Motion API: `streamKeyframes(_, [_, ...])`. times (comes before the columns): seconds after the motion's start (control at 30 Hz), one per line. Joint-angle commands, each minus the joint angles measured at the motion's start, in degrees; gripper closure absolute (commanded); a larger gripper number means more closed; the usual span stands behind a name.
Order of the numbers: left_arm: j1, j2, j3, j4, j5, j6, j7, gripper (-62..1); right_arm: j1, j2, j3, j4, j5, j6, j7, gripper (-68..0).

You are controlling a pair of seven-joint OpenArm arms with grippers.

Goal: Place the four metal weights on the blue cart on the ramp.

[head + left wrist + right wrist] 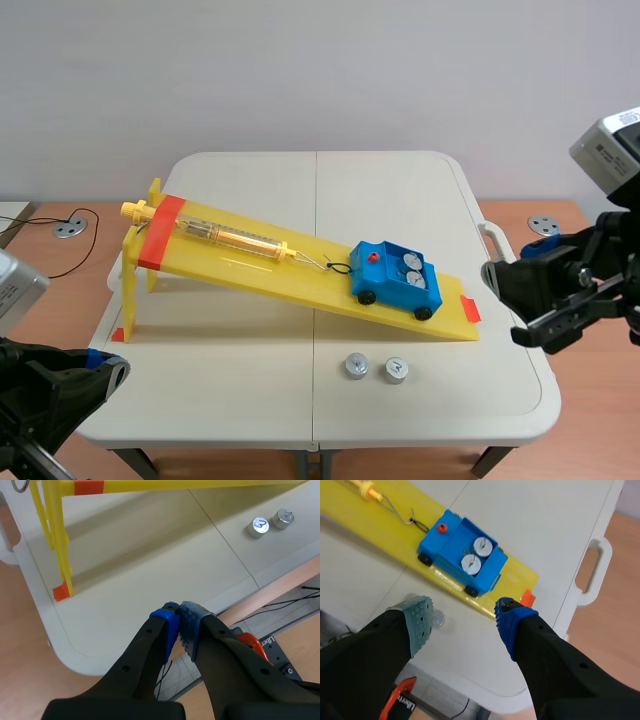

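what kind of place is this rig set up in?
Likely a lab or test room staged as a physics demo: white folding table, yellow ramp with a spring scale and blue cart, plain wall behind.

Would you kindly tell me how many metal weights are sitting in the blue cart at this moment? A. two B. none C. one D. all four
A: two metal weights lie side by side in the blue cart on the ramp, while the other two weights stand on the table in front of it.
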Motion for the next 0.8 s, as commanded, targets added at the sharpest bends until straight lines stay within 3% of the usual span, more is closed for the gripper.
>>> streamKeyframes(0.0, [-1.1, 0.3, -0.7, 2.4, -4.4, -1.0, -5.5, -2.9, 0.5, 2.2, 0.5, 3.7, 3.3, 2.3, 5.4, -28.9])
streamKeyframes(0.2, [-1.1, 0.3, -0.7, 2.4, -4.4, -1.0, -5.5, -2.9, 1.2, 1.6, -4.5, 0.8, -4.0, 1.8, 10.2, -28.9])
streamKeyframes(0.43, [-1.1, 0.3, -0.7, 2.4, -4.4, -1.0, -5.5, -2.9, 5.8, -2.5, -11.6, -7.4, -11.2, -0.2, 14.2, -28.9])
streamKeyframes(0.77, [-1.1, 0.3, -0.7, 2.4, -4.4, -1.0, -5.5, -2.9, 12.9, -8.3, -19.2, -17.6, -20.1, -6.4, 19.7, -28.9])
